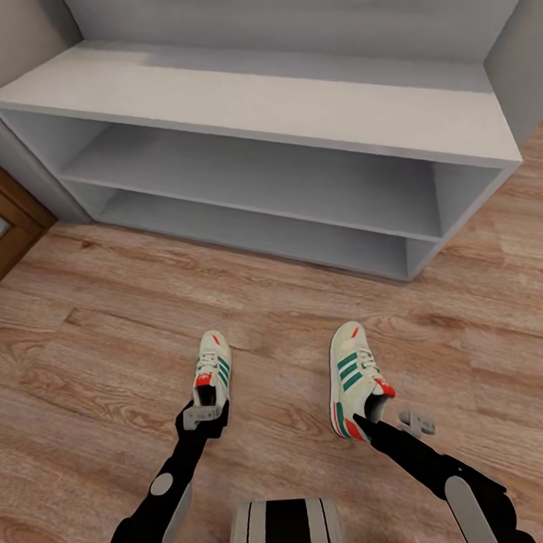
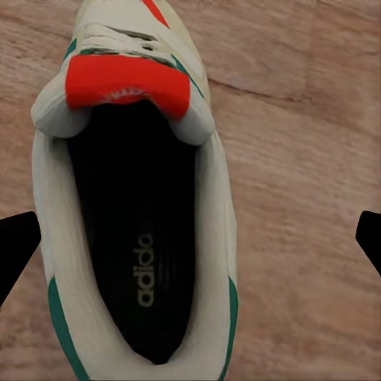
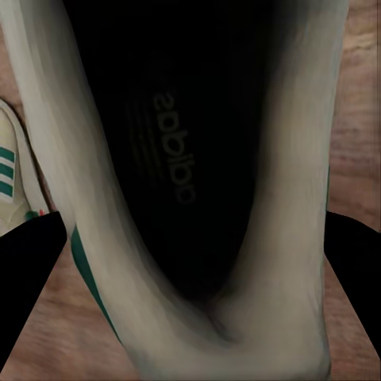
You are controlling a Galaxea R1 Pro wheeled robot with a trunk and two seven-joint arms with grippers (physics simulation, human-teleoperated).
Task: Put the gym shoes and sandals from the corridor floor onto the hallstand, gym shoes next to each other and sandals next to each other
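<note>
The left gym shoe lies on the corridor floor (image 1: 106, 330) and the right one is held up off it in my right gripper, both with their toes toward the hallstand (image 1: 277, 102). My left gripper (image 1: 205, 414) hovers over the heel of the left gym shoe (image 1: 214, 368). In the left wrist view its fingertips (image 2: 17, 246) stand wide apart either side of that shoe (image 2: 135, 238), so it is open. My right gripper (image 1: 367, 423) is at the heel of the right gym shoe (image 1: 352, 375). In the right wrist view its fingers (image 3: 28, 278) press against both sides of the heel (image 3: 238, 317). The sandals are out of view.
The hallstand's bench top and two shelf tiers (image 1: 241, 173) hold nothing. A brown door frame (image 1: 3, 215) stands at the left. My base (image 1: 287, 532) sits between the arms. A strip of the left shoe (image 3: 8, 175) shows beside the right gripper.
</note>
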